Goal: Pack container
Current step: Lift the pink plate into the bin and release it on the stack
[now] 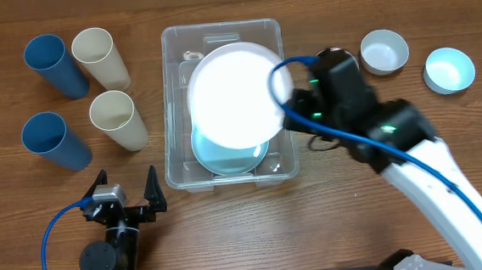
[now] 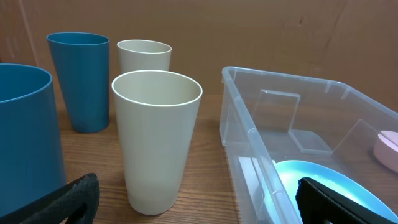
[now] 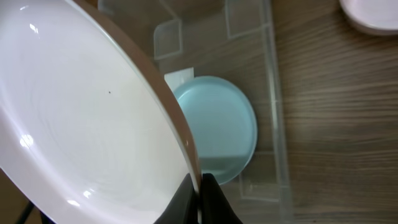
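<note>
Right end effector (image 3: 200,194) is pinching the white plate (image 1: 231,95) by its rim. The plate hangs over the container (image 1: 171,97), which sits mid-frame on the desk (image 1: 333,231) in the overhead view. I can't tell for sure whether the plate is level. A light-blue plate (image 3: 219,127) lies flat on the container floor, toward the lower end in the overhead. Left end effector (image 1: 127,177) is spread and empty at lower left, not involved.

Step in hand, my read: set the white plate onto the blue one.
- Level the plate before lowering, or the low edge may touch first and skid.
- The plate looks nearly as wide as the container's inside, so centre it across the short axis. The right-hand wall is the tight spot, since the fingers need room there too.
- Shift toward the bottom of the overhead frame so it nests on the blue plate rather than bridging it.
- Release low, once it's supported. A rim pinch could let it swing.
- Retract straight up, clear of the wall.

Not yet packed: cream cups (image 2: 155,134) and blue cups (image 1: 49,67) upper left, bowls (image 1: 385,51) upper right.
</note>
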`<action>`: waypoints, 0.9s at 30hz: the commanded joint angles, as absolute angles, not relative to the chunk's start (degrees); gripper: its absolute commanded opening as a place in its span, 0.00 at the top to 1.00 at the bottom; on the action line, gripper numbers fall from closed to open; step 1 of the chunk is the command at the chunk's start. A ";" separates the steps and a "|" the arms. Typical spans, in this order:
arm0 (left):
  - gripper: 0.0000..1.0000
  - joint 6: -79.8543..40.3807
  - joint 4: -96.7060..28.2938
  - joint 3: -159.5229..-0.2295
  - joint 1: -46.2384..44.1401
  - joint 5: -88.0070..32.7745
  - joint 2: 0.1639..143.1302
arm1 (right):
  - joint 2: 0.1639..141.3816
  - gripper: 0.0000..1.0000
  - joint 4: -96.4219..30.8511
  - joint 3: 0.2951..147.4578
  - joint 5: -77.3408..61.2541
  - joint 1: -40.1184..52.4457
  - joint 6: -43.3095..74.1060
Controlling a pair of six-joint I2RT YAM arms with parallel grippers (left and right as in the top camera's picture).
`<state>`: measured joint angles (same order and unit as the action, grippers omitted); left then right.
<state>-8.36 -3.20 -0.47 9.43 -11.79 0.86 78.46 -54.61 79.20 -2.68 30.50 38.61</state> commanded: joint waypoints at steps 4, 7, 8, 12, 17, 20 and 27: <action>0.00 -7.27 -3.18 -0.27 9.74 -11.86 0.32 | 88.71 0.96 -52.90 80.51 0.86 34.79 41.01; 0.00 -7.27 -3.18 -0.27 9.74 -11.88 0.32 | 91.94 0.96 -52.53 80.51 1.08 34.76 40.47; 0.00 -7.27 -3.18 -0.27 9.74 -11.88 0.32 | 93.03 0.96 -52.56 80.51 1.43 34.76 40.29; 0.00 -7.27 -3.18 -0.27 9.74 -11.88 0.32 | 96.64 0.96 -53.39 80.49 1.52 34.76 40.07; 0.00 -7.27 -3.18 -0.27 9.74 -11.88 0.32 | 100.68 0.96 -54.46 80.49 1.65 34.79 40.12; 0.00 -7.27 -3.18 -0.27 9.74 -11.88 0.32 | 101.84 0.96 -54.72 80.49 1.61 34.79 40.10; 0.00 -7.27 -3.18 -0.27 9.74 -11.88 0.32 | 102.19 0.64 -54.70 80.49 -0.99 34.83 37.41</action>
